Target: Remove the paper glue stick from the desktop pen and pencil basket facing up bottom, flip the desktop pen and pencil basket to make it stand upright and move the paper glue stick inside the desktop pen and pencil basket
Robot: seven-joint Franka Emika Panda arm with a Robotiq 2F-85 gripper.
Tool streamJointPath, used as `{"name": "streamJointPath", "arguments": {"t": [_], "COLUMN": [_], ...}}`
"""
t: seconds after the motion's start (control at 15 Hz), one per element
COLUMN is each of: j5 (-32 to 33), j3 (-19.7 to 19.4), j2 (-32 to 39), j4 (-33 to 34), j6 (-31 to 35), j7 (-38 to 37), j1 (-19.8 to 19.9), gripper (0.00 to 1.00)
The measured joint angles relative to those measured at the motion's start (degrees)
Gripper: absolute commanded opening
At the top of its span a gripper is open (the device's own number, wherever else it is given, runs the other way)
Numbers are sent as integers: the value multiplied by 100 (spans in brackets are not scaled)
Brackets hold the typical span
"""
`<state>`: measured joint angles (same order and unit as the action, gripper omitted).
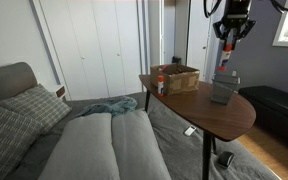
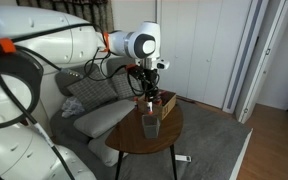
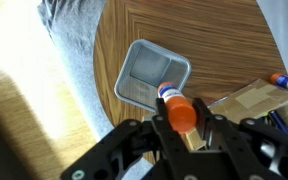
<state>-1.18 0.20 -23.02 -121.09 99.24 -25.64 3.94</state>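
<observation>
In the wrist view my gripper (image 3: 181, 125) is shut on the paper glue stick (image 3: 178, 110). The stick is a slim white cylinder, and its orange cap points toward the camera. Just beyond it the grey mesh desktop pen and pencil basket (image 3: 151, 73) stands on the round wooden table (image 3: 199, 40). In both exterior views the gripper (image 1: 230, 48) (image 2: 147, 90) hangs straight above the basket (image 1: 224, 88) (image 2: 150, 124), with the stick's red end (image 1: 223, 64) a little above the basket's rim. The lower part of the stick hangs below the fingers.
A brown cardboard box (image 1: 176, 78) (image 2: 164, 103) (image 3: 246, 98) sits on the table behind the basket, with a small red-topped container (image 1: 161, 82) (image 3: 287, 83) by it. A grey sofa with cushions (image 1: 94, 140) lies beside the table. A white door (image 1: 94, 45) stands behind.
</observation>
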Motion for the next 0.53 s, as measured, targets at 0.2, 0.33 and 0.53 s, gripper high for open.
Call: {"name": "streamJointPath", "arguments": {"t": [0.2,0.33,0.53], "j5": [-69,-69,-68], "j3": [0,0,0], "j2": [69,107,147], "j4": [-209,-320,-434], "j6": [0,1,9], "j7": [0,13,16], "j1": [0,0,1], "gripper": [8,55,69]}}
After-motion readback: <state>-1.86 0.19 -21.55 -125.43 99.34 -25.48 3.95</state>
